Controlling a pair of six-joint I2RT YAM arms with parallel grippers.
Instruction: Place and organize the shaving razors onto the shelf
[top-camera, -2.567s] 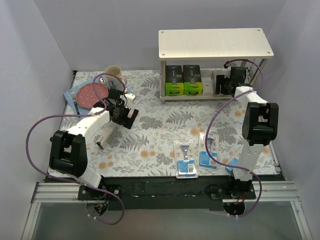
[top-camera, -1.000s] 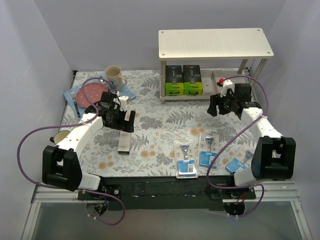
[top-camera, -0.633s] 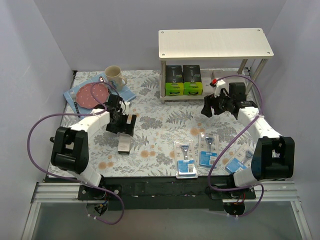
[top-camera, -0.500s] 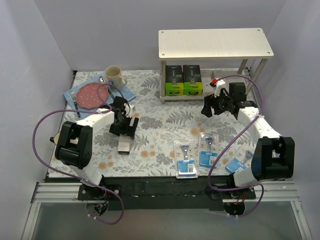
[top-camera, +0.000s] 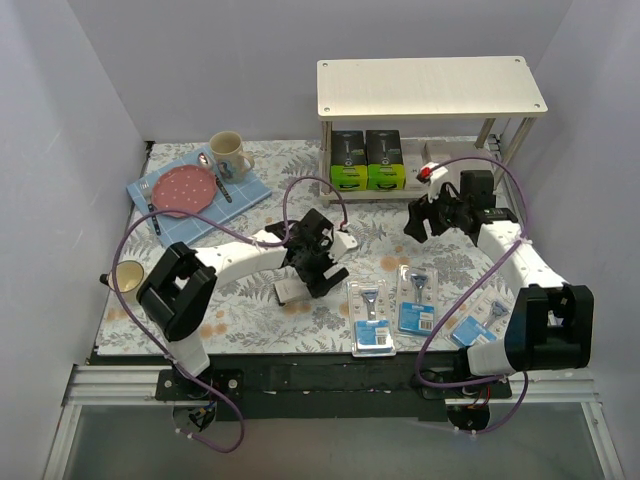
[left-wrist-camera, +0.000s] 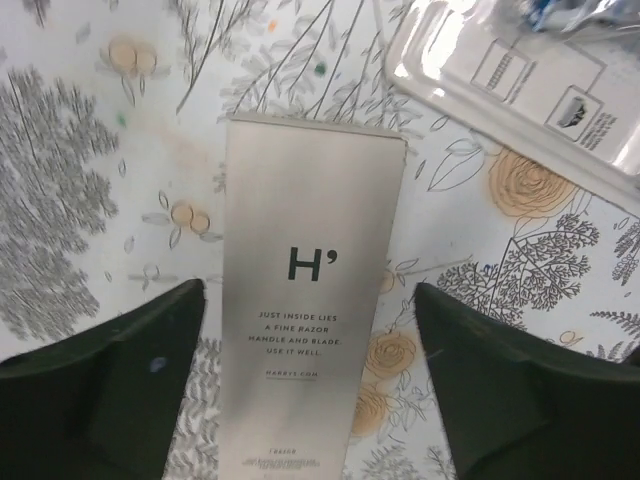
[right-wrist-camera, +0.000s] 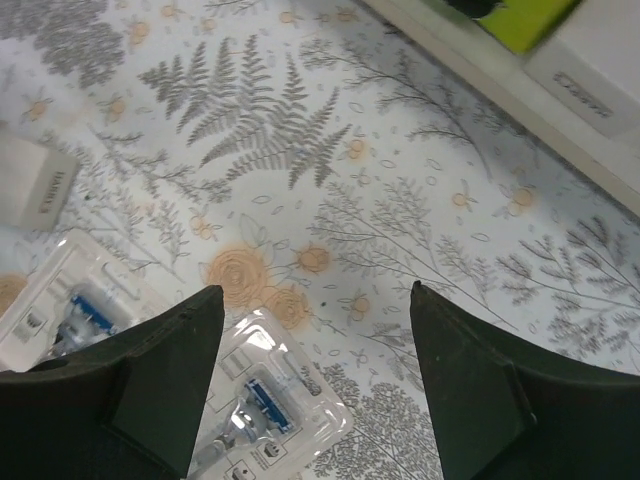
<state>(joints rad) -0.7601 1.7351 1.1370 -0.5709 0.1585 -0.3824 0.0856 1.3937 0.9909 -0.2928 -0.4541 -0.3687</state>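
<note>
Since a second ago the left gripper (top-camera: 313, 263) and white box (top-camera: 289, 291) have shifted right, near the blister packs (top-camera: 372, 316); two green boxes (top-camera: 366, 160) stand on the shelf (top-camera: 430, 86). Left wrist: jaws wide, straddling the box, apart from it. Right wrist: right gripper (right-wrist-camera: 315, 372) wide, empty, over the packs.

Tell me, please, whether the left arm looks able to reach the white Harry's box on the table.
Probably yes: the left tool hovers directly above the Harry's box, its fingers spread to either side, and nothing lies between.
</note>
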